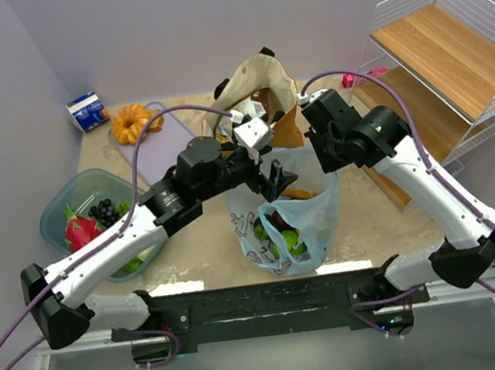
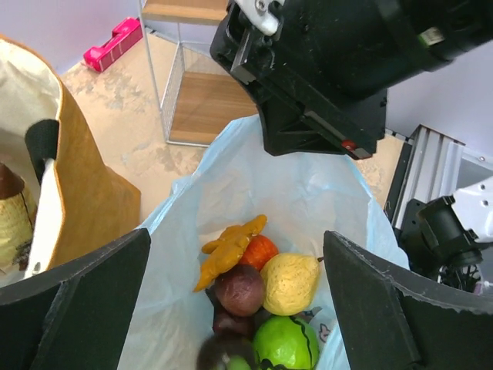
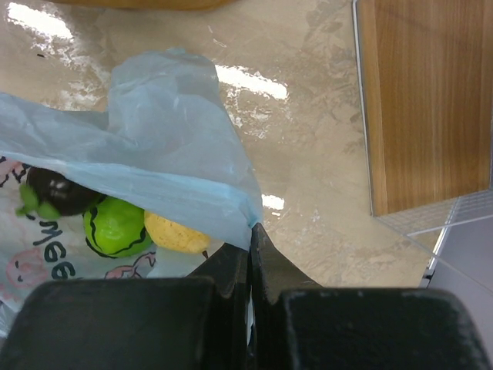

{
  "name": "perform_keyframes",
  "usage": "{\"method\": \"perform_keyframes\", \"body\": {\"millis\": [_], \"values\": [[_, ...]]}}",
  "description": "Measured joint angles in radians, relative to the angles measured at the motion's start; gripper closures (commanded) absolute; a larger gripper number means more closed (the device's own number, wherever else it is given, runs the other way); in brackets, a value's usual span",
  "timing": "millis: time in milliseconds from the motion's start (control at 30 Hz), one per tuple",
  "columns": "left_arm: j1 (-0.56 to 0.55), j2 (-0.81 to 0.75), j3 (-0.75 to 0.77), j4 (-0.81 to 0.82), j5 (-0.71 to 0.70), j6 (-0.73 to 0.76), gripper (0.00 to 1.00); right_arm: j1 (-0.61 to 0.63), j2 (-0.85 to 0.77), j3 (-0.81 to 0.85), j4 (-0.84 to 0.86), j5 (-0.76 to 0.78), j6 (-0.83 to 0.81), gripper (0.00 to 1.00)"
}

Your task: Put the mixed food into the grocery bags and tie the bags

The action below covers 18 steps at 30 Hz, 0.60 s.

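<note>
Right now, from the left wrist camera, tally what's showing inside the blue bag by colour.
Orange: 2, round fruit and knobbly piece
Yellow: 1, pear
Green: 1, apple
Dark: 3, plum, dark red piece just below it and blurred one at the bottom edge
Total: 7 showing in the blue bag; anything underneath is hidden.

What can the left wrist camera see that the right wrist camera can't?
Only the left wrist view shows the orange and a pink object on the table. Only the right wrist view shows the right hand pinched shut on the edge of the blue bag. Both show that bag, the green apple, yellow pear and wooden shelf.
</note>
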Motion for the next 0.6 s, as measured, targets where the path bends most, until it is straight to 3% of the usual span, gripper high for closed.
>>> {"method": "perform_keyframes", "body": {"millis": [100, 300, 433, 600], "values": [[0.069, -0.047, 0.0, -0.008, 0.056, 0.002, 0.0, 0.0, 0.0, 0.0, 0.0, 0.0, 0.0, 1.0], [0.322, -0.218, 0.0, -0.056, 0.128, 0.003, 0.0, 0.0, 0.0, 0.002, 0.0, 0.0, 0.0, 1.0], [0.323, -0.291, -0.014, -0.122, 0.216, 0.018, 0.0, 0.0, 0.002, 0.006, 0.0, 0.0, -0.001, 1.0], [0.323, -0.327, -0.157, -0.141, 0.378, 0.005, 0.0, 0.0, 0.005, 0.011, 0.006, -0.001, -0.003, 1.0]]}}
